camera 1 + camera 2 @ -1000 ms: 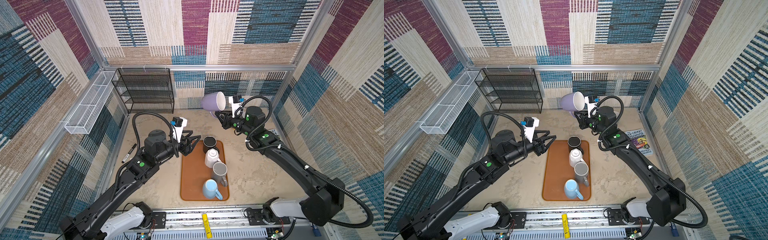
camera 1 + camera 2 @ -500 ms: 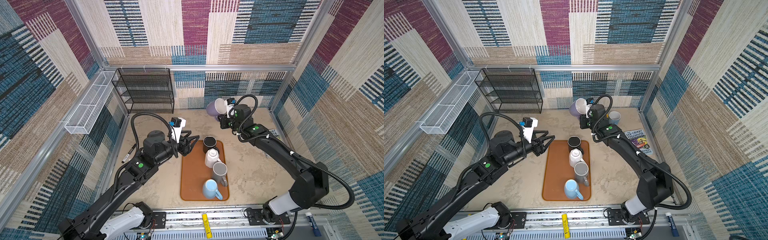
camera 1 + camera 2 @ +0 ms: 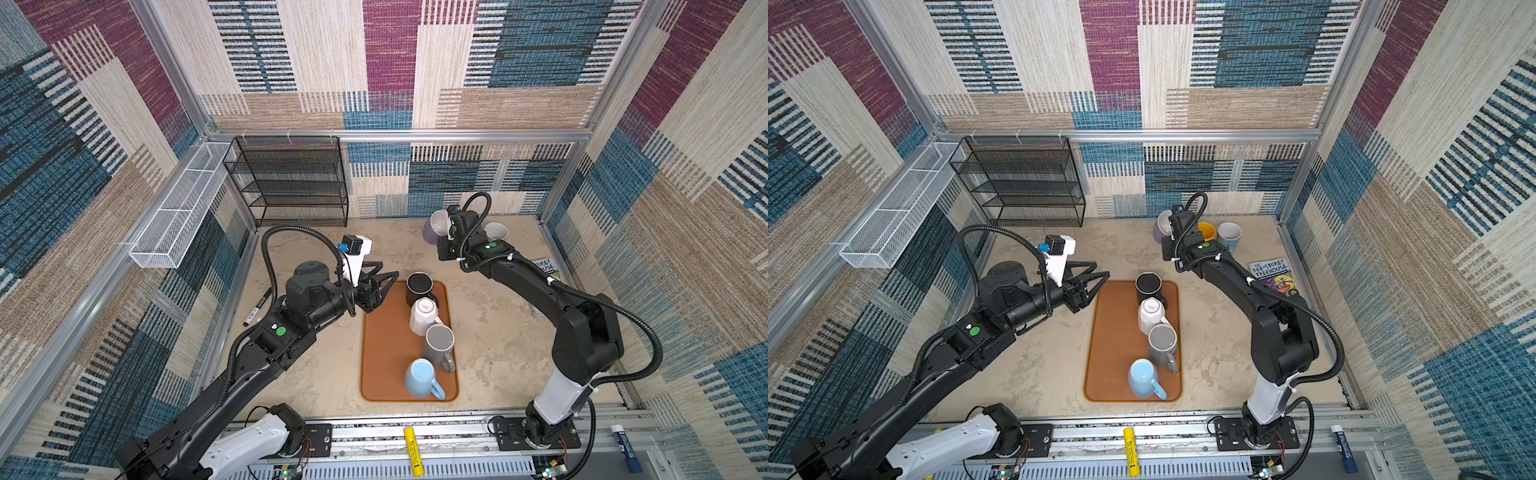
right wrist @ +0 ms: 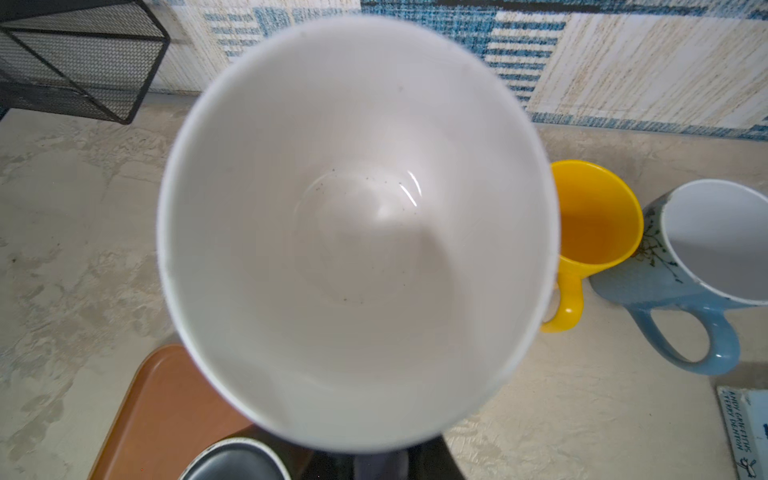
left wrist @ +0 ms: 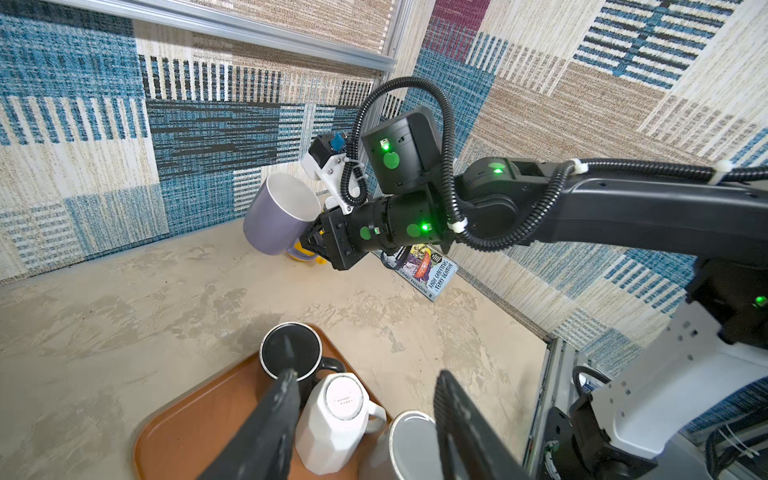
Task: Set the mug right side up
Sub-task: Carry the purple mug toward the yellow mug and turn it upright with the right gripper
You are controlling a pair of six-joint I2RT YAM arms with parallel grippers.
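Purple mug (image 5: pixel 274 224) looked like glazed ceramic, glossy outside with a smooth white gloss inside. The white mug (image 3: pixel 422 316) had the same glaze, and the tray (image 3: pixel 382 353) under it was smooth, semi-matt brown plastic. Tabletop (image 3: pixel 332 386) was rough, mottled matt beige, walls (image 3: pixel 291 62) were woven cloth, shelf rack (image 3: pixel 291 183) was matt black wire mesh, and frame rail (image 3: pixel 415 135) was bare brushed metal.

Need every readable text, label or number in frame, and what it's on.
"143-STOREY TREEHOUSE": cover of the book by the right wall.
"ANDY GRIFFITHS" / "TERRY DENTON": the same book's edge, in both wrist views.
Too small to read: print on the white mug base, the yellow tube, the marker, the blue-and-white stick.
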